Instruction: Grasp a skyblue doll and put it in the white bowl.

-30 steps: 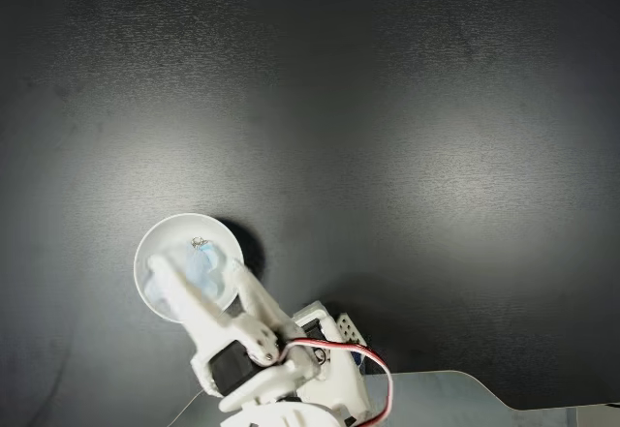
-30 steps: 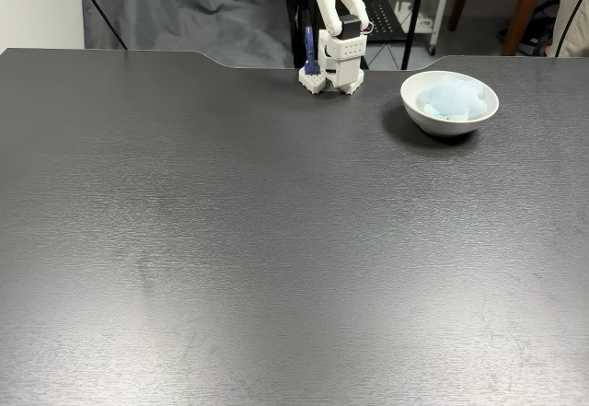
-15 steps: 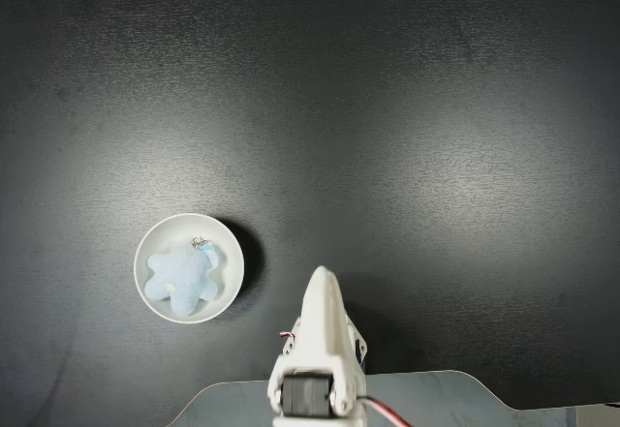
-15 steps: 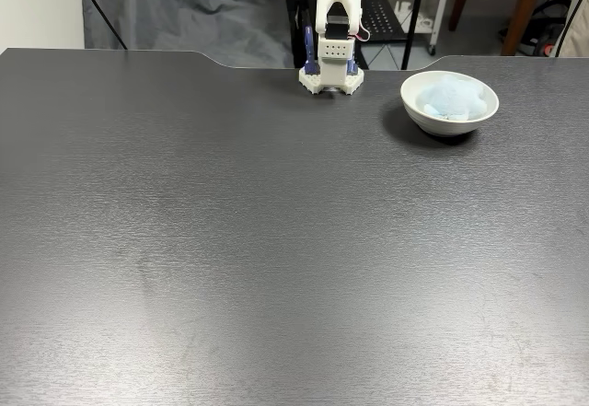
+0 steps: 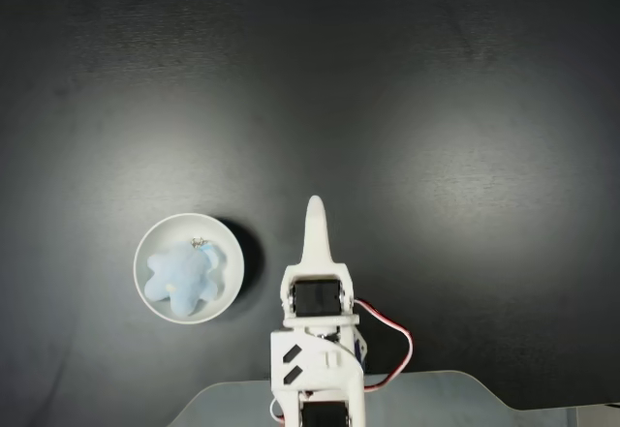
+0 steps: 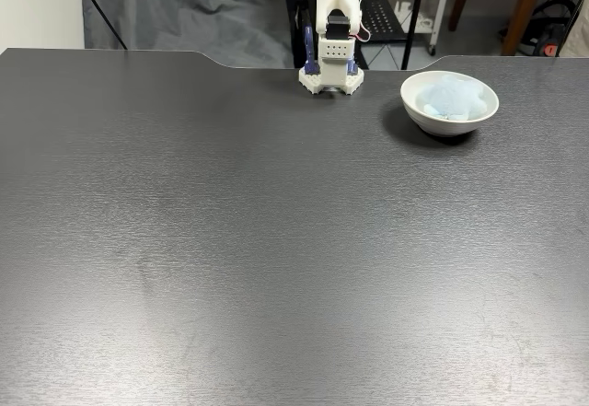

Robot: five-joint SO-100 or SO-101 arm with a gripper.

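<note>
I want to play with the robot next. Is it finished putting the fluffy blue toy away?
Yes, it looks finished. The blue toy lies inside the white bowl. The gripper holds nothing and points away from the bowl, over the bare table. Nothing seems left.

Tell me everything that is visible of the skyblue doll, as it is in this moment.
The skyblue doll is a small fluffy plush, pale blue, with stubby rounded lobes like a star. A small metal ring shows at its upper edge in the top-down fixed view. It lies flat inside the white bowl, resting on the bowl's inside and filling much of it. In the other fixed view it rises slightly above the rim. Nothing else touches it; the pincer is apart, beside the bowl.
</note>
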